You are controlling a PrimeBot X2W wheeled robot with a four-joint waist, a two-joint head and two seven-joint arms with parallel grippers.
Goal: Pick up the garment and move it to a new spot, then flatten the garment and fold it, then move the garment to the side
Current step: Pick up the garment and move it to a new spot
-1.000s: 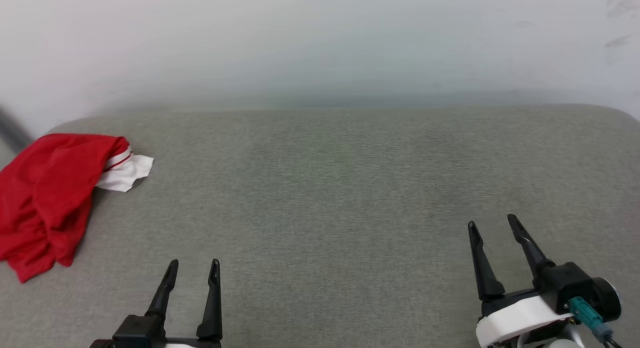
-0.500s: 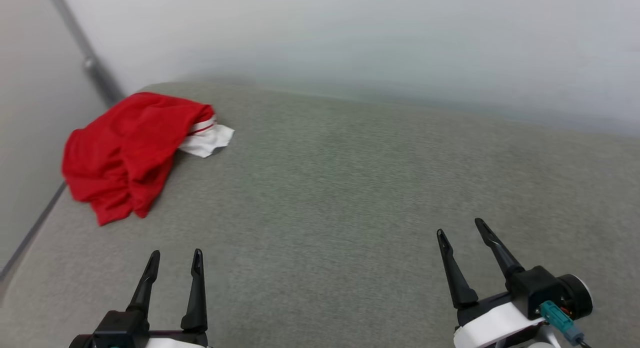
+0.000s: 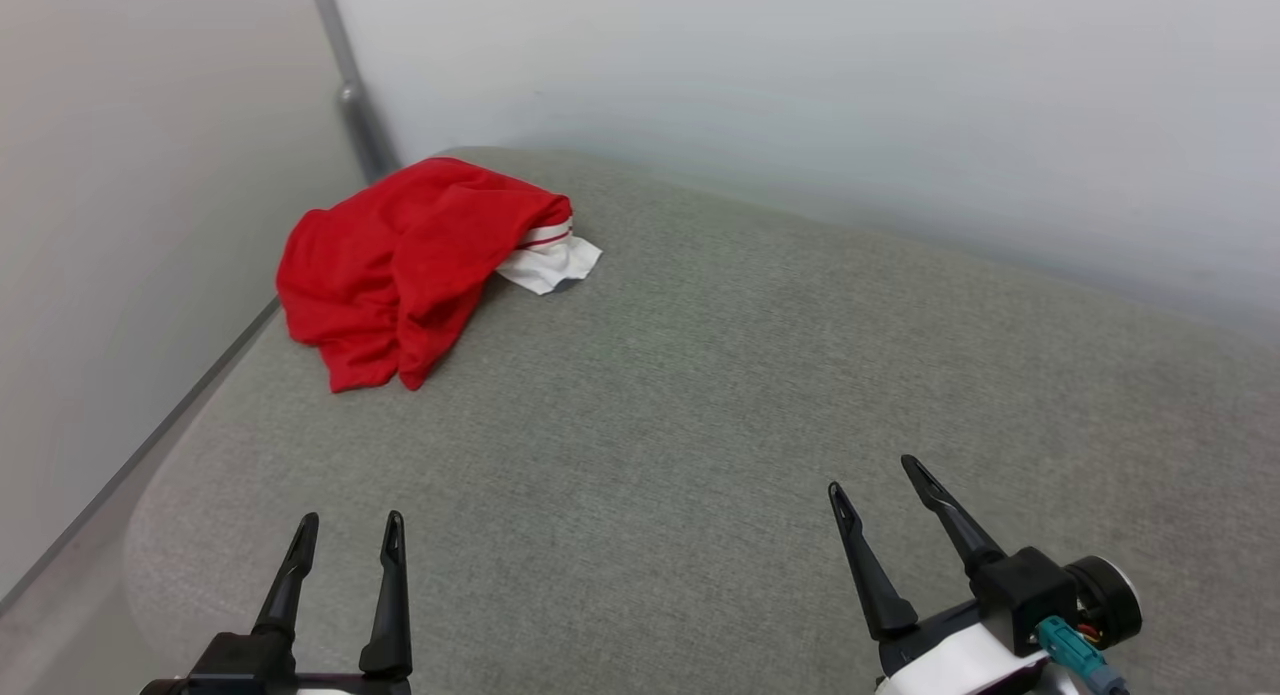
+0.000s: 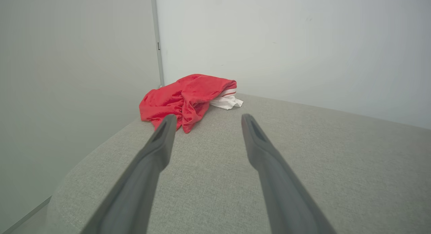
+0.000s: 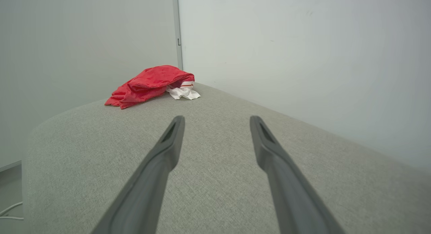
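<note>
Grey surface [image 3: 700, 425]: one garment [image 3: 400, 265], two pincers [image 3: 350, 520] [image 3: 872, 476]

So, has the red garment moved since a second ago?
No, the garment still lies at the far-left corner of the grey surface; the head camera turned left.

The garment [image 3: 400, 265] is a red shirt, crumpled in a heap, with one white sleeve sticking out at its right side.

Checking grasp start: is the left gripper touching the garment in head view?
No, the left gripper hangs open apart from the crumpled garment, with grey surface between them.
</note>
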